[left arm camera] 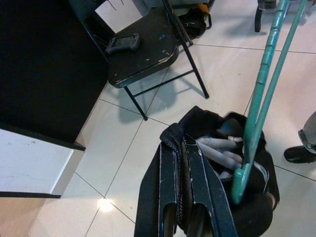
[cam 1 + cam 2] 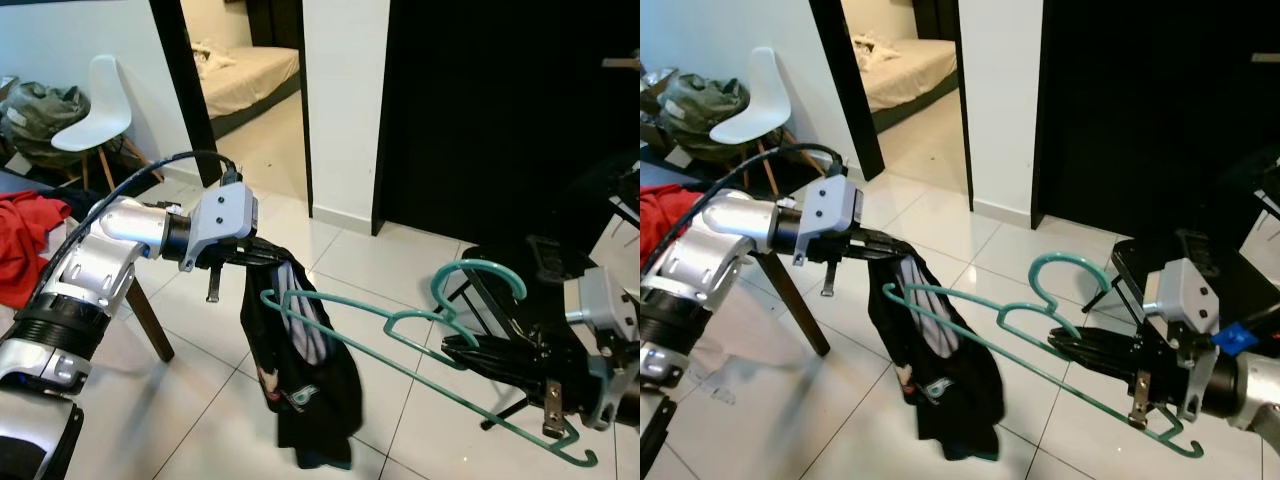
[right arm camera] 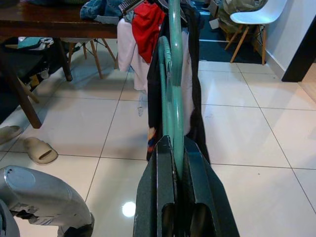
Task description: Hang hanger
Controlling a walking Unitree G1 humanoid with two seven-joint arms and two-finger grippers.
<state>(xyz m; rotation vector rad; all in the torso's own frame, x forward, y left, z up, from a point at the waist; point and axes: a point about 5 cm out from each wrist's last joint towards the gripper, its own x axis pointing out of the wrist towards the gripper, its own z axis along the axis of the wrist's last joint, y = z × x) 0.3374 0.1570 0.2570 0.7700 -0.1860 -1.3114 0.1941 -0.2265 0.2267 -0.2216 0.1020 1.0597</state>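
Hanger (image 2: pixel 400 340) in right pincer (image 3: pixel 177 148)

Glossy white floor tiles (image 2: pixel 200 400) are seen throughout. A white chair (image 2: pixel 95 120) stands by the wall; a bed (image 2: pixel 245 75) is visible through the doorway. A black folding chair (image 1: pixel 143 52) is placed near a dark wall (image 2: pixel 500 110).

teal hanger (image 2: pixel 400 345), black garment (image 2: pixel 300 385), white chair (image 2: pixel 95 105)

Both arms raised forward, both grippers clamped.
The left gripper (image 2: pixel 262 254) pinches dark fabric; the right gripper (image 2: pixel 1072 345), lower, has its fingers closed on the teal hanger (image 2: pixel 400 340).
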